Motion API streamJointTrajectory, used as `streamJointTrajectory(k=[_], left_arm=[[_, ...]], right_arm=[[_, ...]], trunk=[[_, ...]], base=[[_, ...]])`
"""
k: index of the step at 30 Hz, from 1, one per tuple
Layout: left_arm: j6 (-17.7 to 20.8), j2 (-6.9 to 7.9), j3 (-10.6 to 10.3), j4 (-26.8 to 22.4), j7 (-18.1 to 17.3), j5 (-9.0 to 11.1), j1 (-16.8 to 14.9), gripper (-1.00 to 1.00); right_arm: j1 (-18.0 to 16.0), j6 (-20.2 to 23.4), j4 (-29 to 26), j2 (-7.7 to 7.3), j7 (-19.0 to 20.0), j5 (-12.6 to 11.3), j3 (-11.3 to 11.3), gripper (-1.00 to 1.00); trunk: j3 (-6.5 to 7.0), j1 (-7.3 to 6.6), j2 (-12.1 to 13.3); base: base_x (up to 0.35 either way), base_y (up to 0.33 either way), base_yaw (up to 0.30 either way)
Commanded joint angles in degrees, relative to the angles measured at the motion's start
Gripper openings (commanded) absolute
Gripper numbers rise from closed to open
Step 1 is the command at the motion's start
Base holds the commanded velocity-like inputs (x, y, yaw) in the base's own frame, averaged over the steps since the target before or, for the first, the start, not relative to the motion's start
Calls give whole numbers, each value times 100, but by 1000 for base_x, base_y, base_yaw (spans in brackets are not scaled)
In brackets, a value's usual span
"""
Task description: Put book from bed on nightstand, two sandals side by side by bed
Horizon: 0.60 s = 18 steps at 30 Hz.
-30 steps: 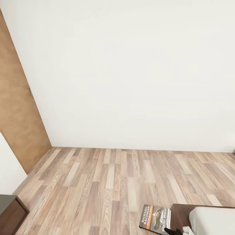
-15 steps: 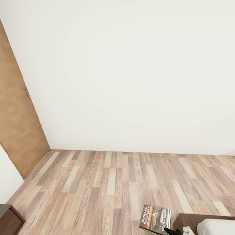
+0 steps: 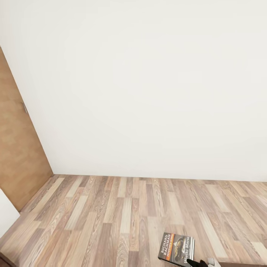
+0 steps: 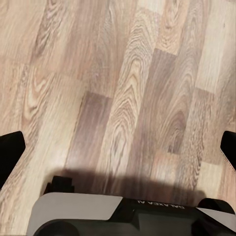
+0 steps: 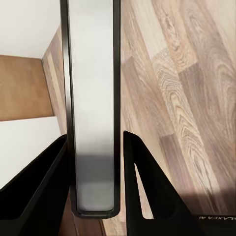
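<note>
Currently right gripper (image 5: 93, 196) clamped on book (image 3: 176, 249) above wood floor (image 3: 111, 211); left gripper (image 4: 118, 147) spread wide, holding nothing.

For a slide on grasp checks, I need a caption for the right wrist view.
Right gripper fingers clamped on the book, seen edge-on above the wood-plank floor.

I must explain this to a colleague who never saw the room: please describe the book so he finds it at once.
Start at the white wall, then go down the wood-plank floor to the head view's lower edge. There the book is held above the planks, its dark cover bearing orange and white lettering.
</note>
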Motion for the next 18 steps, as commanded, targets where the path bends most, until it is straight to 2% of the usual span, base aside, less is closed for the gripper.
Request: streamJointTrajectory(k=[1,18], left_arm=[[-19,3,-47,8,-18,60,-7,100],[-17,3,-47,8,-18,60,-11,100]], right_arm=[[-10,49,16,1,26,-65,20,-100],[-10,49,130,0,19,-65,20,-100]], trunk=[[-7,4,-5],[-7,4,-5]], base=[[321,0,0],[321,0,-4]])
